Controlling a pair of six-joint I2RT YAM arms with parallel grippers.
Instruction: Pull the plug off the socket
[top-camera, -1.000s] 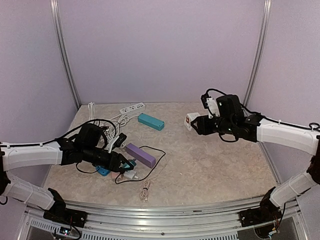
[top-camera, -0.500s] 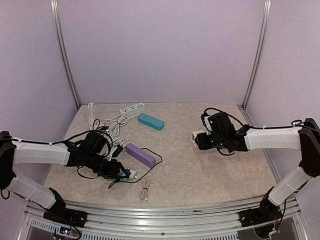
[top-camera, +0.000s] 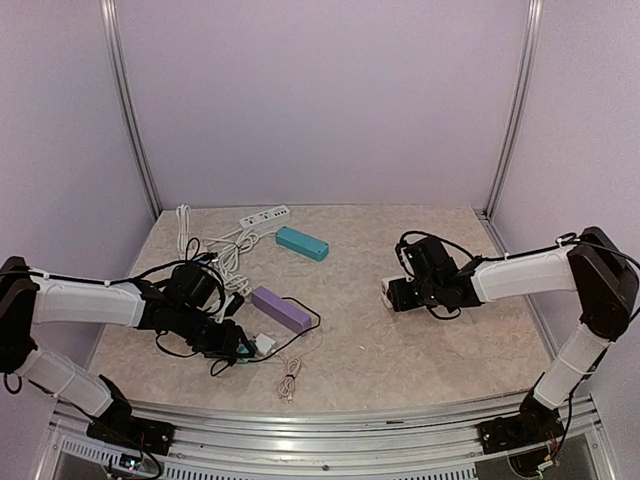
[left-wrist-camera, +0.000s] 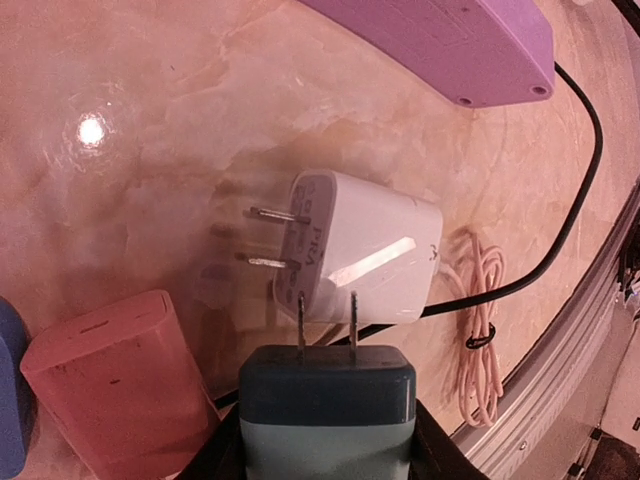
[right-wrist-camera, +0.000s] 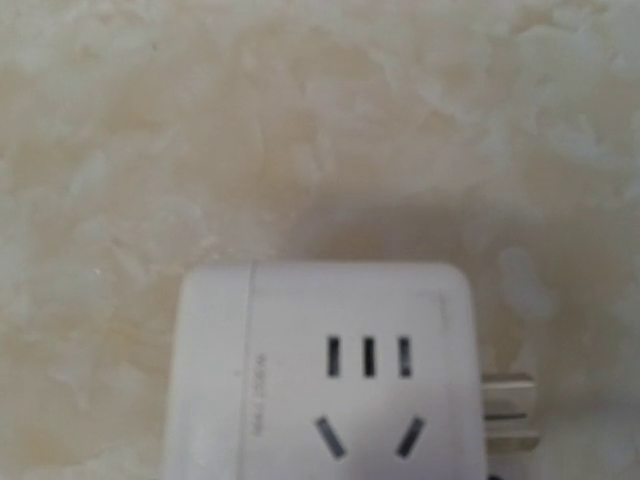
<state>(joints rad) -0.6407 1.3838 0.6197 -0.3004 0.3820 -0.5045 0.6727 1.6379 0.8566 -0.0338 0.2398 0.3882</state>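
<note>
Plug (left-wrist-camera: 327, 410), small, hard and likely light, sits pinched by its smooth teal sides in the left gripper (top-camera: 245, 348), prongs bare, just beside a white charger (left-wrist-camera: 360, 250), well apart from the socket (right-wrist-camera: 320, 370) the right gripper (top-camera: 397, 293) seems to clasp.

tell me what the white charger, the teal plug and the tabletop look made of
White charger: glossy hard plastic, judging by the bright streak on its side. Teal plug: plastic with a duller, satin face; its prongs look like bare metal. Tabletop: polished and veined like marble, with a bright glare spot; stone or laminate, cannot tell.
</note>
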